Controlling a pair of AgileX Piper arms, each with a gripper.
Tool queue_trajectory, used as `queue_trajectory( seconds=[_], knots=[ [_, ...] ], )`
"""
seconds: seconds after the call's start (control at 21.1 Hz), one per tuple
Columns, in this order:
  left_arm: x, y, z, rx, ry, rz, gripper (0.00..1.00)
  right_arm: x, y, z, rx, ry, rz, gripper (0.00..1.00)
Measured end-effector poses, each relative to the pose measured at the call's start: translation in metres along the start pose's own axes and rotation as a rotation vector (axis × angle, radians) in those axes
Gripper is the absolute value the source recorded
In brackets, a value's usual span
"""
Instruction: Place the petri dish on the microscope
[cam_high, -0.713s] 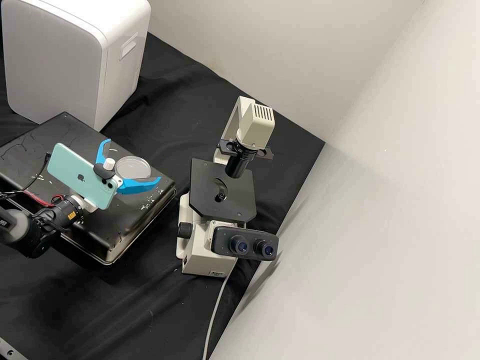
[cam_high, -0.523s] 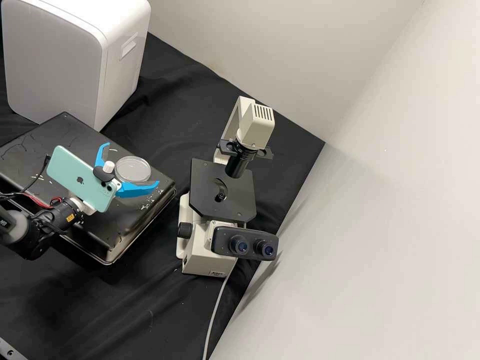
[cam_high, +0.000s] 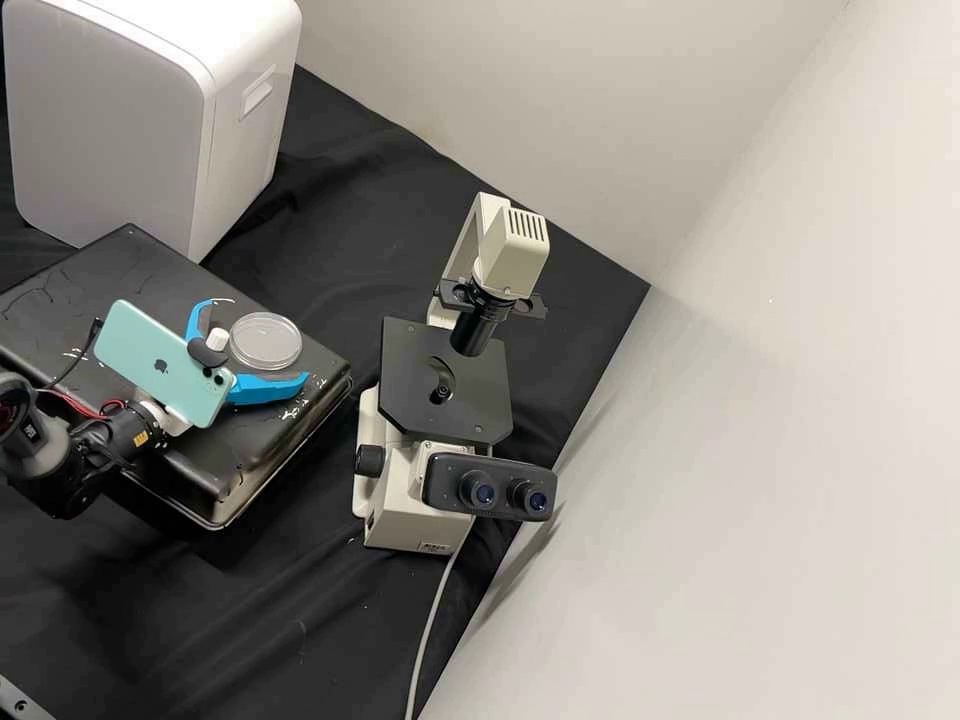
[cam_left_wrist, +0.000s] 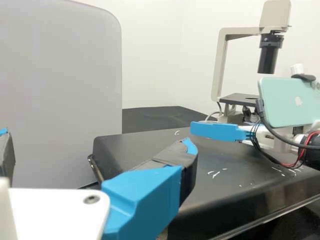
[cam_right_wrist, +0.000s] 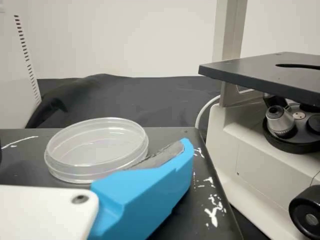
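A clear petri dish (cam_high: 267, 339) lies on a flat black case (cam_high: 120, 290) left of the microscope (cam_high: 440, 470). My right gripper (cam_high: 262, 343) is low over the case, open, one blue finger on each side of the dish. Its near finger (cam_right_wrist: 150, 185) lies right beside the dish (cam_right_wrist: 95, 147); the far finger (cam_high: 203, 312) stands apart from it. The microscope's black stage (cam_high: 420, 395) is bare. My left gripper (cam_left_wrist: 95, 142) is open at the case's other end with nothing between its fingers, facing the right gripper's finger (cam_left_wrist: 217, 131).
A tall white appliance (cam_high: 140, 110) stands behind the case. A mint-green phone (cam_high: 165, 365) is mounted on the right wrist. The microscope's illuminator tube (cam_high: 475, 320) hangs over the stage. A white cable (cam_high: 430, 620) runs from the microscope to the front. Pale walls close the bench's right side.
The right gripper has sunk lower toward the case and drawn back a little to the left, its fingers still straddling the dish. The dish has hardly shifted.
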Motion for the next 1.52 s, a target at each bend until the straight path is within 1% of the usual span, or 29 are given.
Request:
queue_trajectory(
  seconds=[0.1, 0.29, 0.38, 0.48, 0.57, 0.67, 0.71, 0.81, 0.86, 0.95, 1.14, 1.38, 1.52],
  knots=[
    [0.000, -0.0003, 0.000, 0.001, 0.000, -0.001, 1.00, 0.003, -0.001, 0.002, 0.002, -0.011, -0.001, 1.00],
    [0.000, -0.0003, 0.000, 0.001, 0.000, -0.001, 1.00, 0.005, -0.002, 0.002, 0.002, -0.009, 0.001, 1.00],
    [0.000, -0.0003, 0.000, 0.001, 0.000, -0.001, 1.00, 0.007, 0.000, 0.002, 0.003, -0.006, 0.010, 1.00],
    [0.000, -0.0003, 0.000, 0.001, 0.000, -0.001, 1.00, 0.011, 0.005, 0.002, 0.005, -0.005, 0.029, 1.00],
    [0.000, -0.0003, 0.000, 0.001, 0.000, -0.001, 1.00, 0.014, 0.006, 0.001, 0.006, -0.006, 0.030, 1.00],
    [0.000, -0.0002, 0.000, 0.001, 0.003, -0.001, 1.00, 0.017, 0.004, 0.002, 0.006, -0.010, 0.026, 1.00],
    [0.000, -0.0001, -0.001, 0.001, 0.005, 0.000, 1.00, 0.018, 0.004, 0.003, 0.000, -0.010, 0.026, 1.00],
    [0.000, -0.0001, -0.001, 0.002, 0.005, 0.000, 1.00, 0.021, 0.003, 0.004, -0.020, -0.014, 0.023, 1.00],
    [0.000, -0.0001, -0.001, 0.002, 0.005, 0.000, 1.00, 0.021, 0.002, 0.004, -0.022, -0.016, 0.023, 1.00],
    [0.001, 0.0001, -0.001, 0.002, 0.009, 0.002, 1.00, 0.023, 0.002, 0.005, -0.036, -0.017, 0.025, 1.00],
    [0.001, 0.0001, -0.001, 0.002, 0.010, 0.002, 1.00, 0.023, 0.001, 0.006, -0.046, -0.023, 0.023, 1.00],
    [0.001, 0.0001, -0.001, 0.002, 0.010, 0.002, 1.00, 0.025, -0.004, 0.008, -0.048, -0.029, 0.003, 1.00],
    [0.001, 0.0001, -0.001, 0.002, 0.010, 0.002, 1.00, 0.027, -0.004, 0.007, -0.047, -0.022, 0.009, 1.00]
  ],
)
